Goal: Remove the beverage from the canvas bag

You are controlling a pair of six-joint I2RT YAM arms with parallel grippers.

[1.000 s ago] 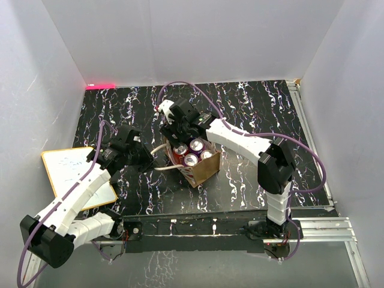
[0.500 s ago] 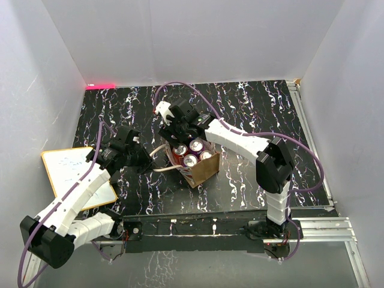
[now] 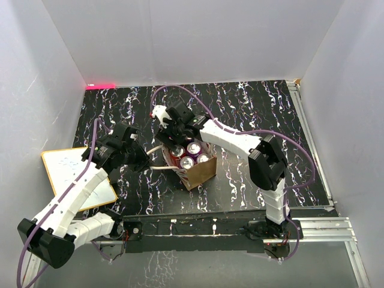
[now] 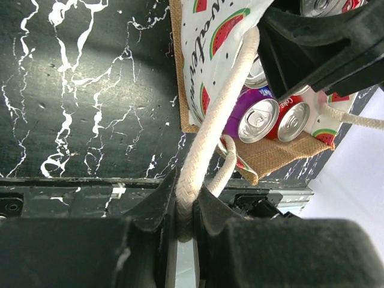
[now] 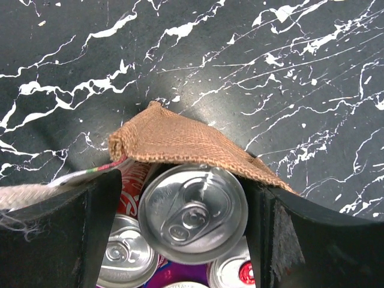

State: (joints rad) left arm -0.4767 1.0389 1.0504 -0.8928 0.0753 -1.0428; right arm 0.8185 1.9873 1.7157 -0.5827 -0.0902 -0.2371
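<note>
The tan canvas bag [image 3: 201,172] stands on the black marbled table with several drink cans upright in it. My left gripper [image 3: 143,163] is shut on one cream rope handle [image 4: 223,111], which runs taut down between its jaws [image 4: 186,195]. My right gripper [image 3: 172,127] is over the bag's far corner. In the right wrist view its fingers [image 5: 90,228] straddle a silver-topped can [image 5: 193,213] under the folded burlap rim [image 5: 174,141], open around the can's sides. The other cans [image 5: 123,255] sit lower beside it. A purple can [image 4: 255,117] and a red can [image 4: 294,120] show in the left wrist view.
A white board [image 3: 75,177] lies at the left table edge beside my left arm. White walls enclose the table on three sides. A metal rail [image 3: 309,138] runs along the right edge. The second rope handle [image 4: 354,119] trails off the bag.
The bag has slid a little to the left with my left gripper pulling its handle. My right gripper has moved a little lower, staying over the bag's far corner.
</note>
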